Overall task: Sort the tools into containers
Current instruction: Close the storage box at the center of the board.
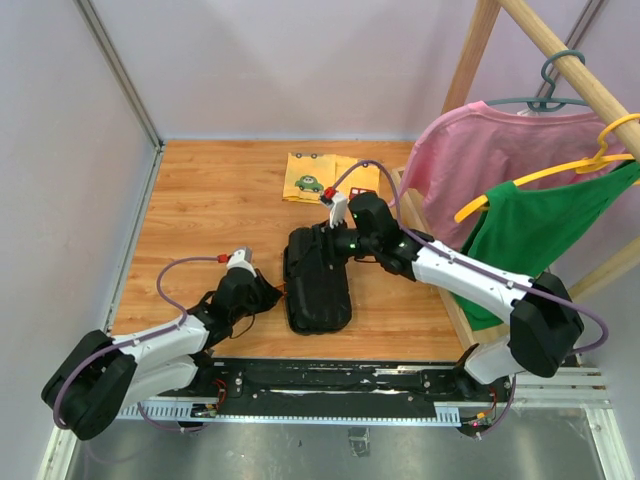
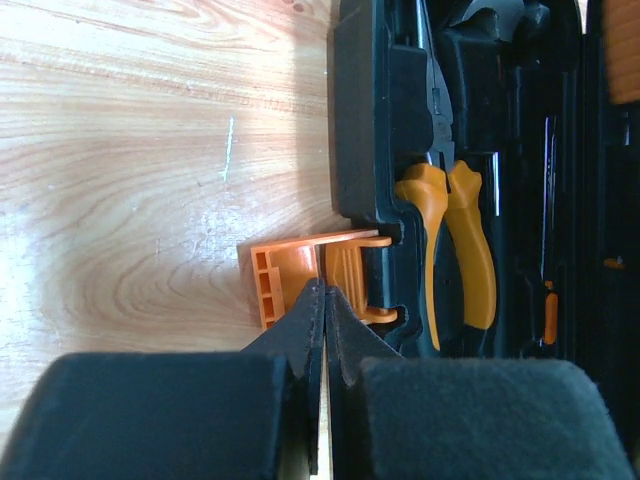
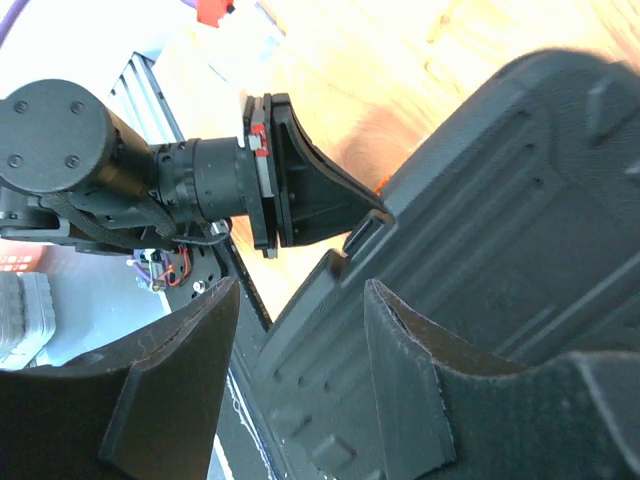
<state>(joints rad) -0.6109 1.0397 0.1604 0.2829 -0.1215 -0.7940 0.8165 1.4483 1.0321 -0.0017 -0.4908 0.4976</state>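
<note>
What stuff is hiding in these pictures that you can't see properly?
- Top view: what lies inside the black case; only its ribbed outside shows.
- Left wrist view: the rest of a dark tool head, cut off by the top edge.
- Right wrist view: whether the right pincer grips the case or just straddles its edge; its own fingers hide the contact.

From above, the right arm (image 1: 470,275) covers the far end of the black case (image 1: 318,290). In the left wrist's view the orange pliers (image 2: 452,240) show their grey nose, but a dark tool head (image 2: 495,12) is cut off by the top edge. Whether the right pincer (image 3: 300,292) touches the lid, I can't tell.
</note>
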